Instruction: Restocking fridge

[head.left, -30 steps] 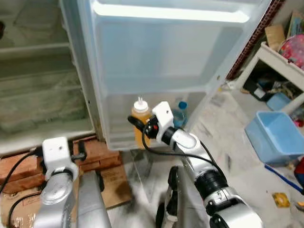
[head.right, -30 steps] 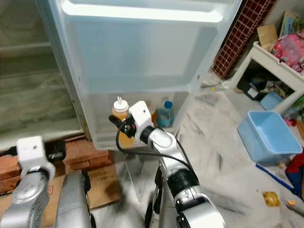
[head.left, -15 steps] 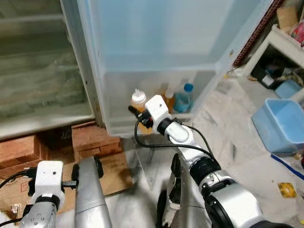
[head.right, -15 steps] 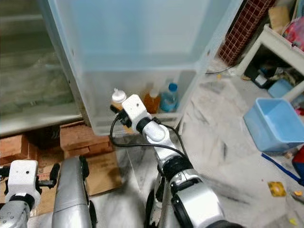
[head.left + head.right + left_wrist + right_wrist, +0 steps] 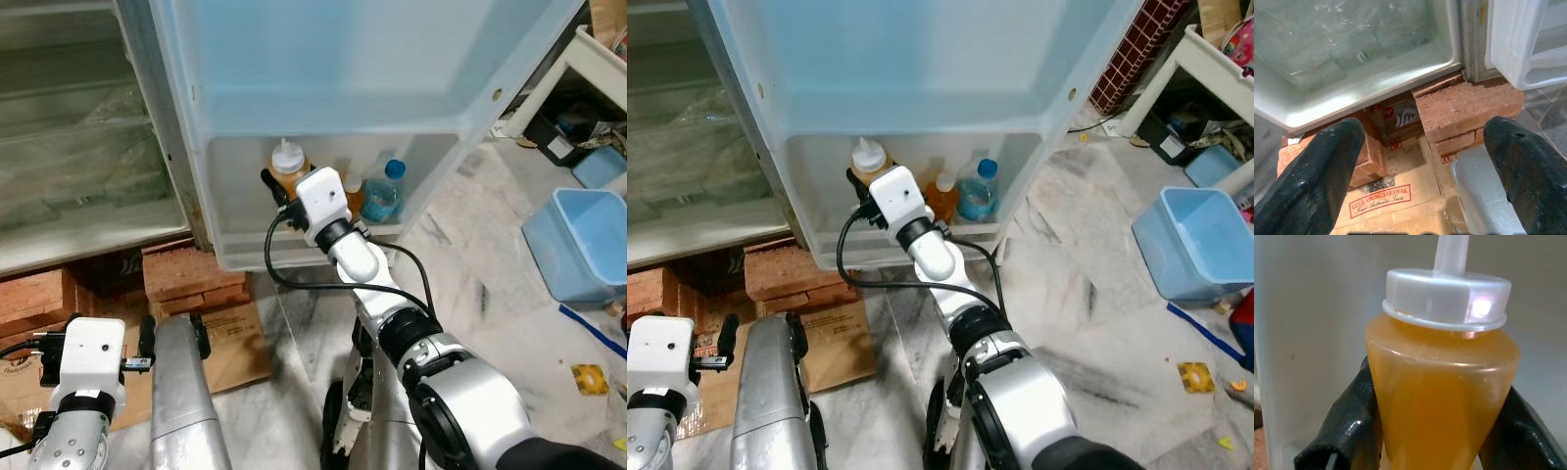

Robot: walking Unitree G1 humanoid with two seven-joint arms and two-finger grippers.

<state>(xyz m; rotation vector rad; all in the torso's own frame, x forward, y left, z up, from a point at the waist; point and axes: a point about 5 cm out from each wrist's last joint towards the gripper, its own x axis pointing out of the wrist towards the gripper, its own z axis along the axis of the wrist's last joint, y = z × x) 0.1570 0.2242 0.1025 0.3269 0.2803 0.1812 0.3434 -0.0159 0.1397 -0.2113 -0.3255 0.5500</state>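
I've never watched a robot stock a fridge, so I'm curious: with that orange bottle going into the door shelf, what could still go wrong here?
The right gripper is clamped on the orange squeeze bottle inside the door shelf. Whether the bottle rests on the shelf floor can't be seen; released too high, it may drop or tip.

A smaller orange bottle and a blue-capped water bottle stand close beside it, so the withdrawing arm might knock them.

The soft bottle could also squirt if squeezed harder.
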